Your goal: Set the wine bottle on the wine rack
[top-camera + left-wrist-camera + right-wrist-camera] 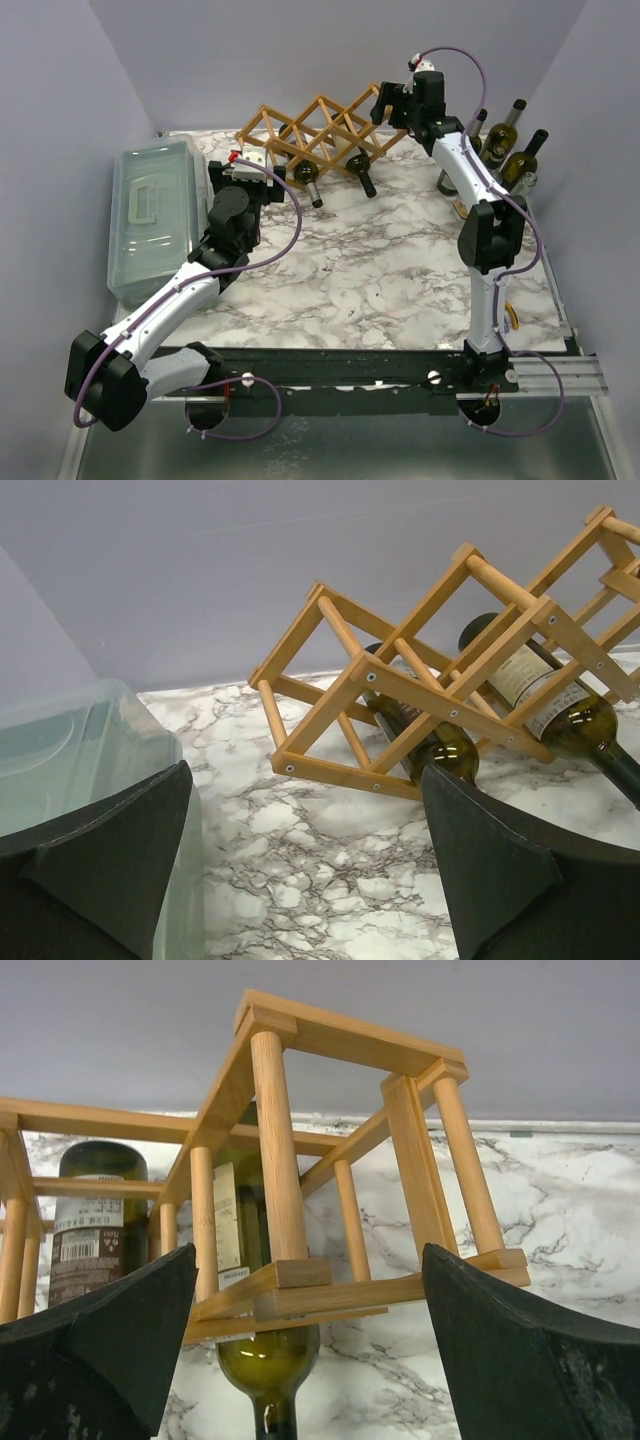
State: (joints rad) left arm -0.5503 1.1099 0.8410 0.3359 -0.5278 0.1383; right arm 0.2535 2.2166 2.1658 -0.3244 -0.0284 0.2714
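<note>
No arm has a bottle, so I read this as the gap between placements. Two racked wine bottles (pixel 308 182) lie in the wine rack (pixel 320 125) at 12 o'clock on the bench (pixel 380 270), necks poking out toward me. Four standing wine bottles (pixel 505 130) are upright at the 2 o'clock corner, just beside my right arm's upper link. My right fingers (pixel 500 1360) are spread wide and clamp nothing. The rack's right end cell sits between and just ahead of the tips; I can't tell if a pad touches the wood. My left fingers (pixel 100 860) are just as wide and empty, high over the bench at the rack's 9 o'clock end, with the grey-green lidded plastic box (pixel 150 215) close at their 9 o'clock. In the left wrist view the rack looks tilted, left cell down on the marble and the rest rising to the right; I can't say whether that is a real lift or camera angle. Next move, my call: swing the right arm toward 3 o'clock, close on one standing bottle, tip it horizontal, line it up with a free diamond cell and slide it in base-first without shoving the light rack. The left arm could brace the rack. Writing: in the right wrist view, one racked bottle has a dark label with small white print and a barcode-like block, too small to read. Its neighbour's pale label is seen edge-on. The left wrist view shows a cream label with dark print, illegible. No brand is readable.
</note>
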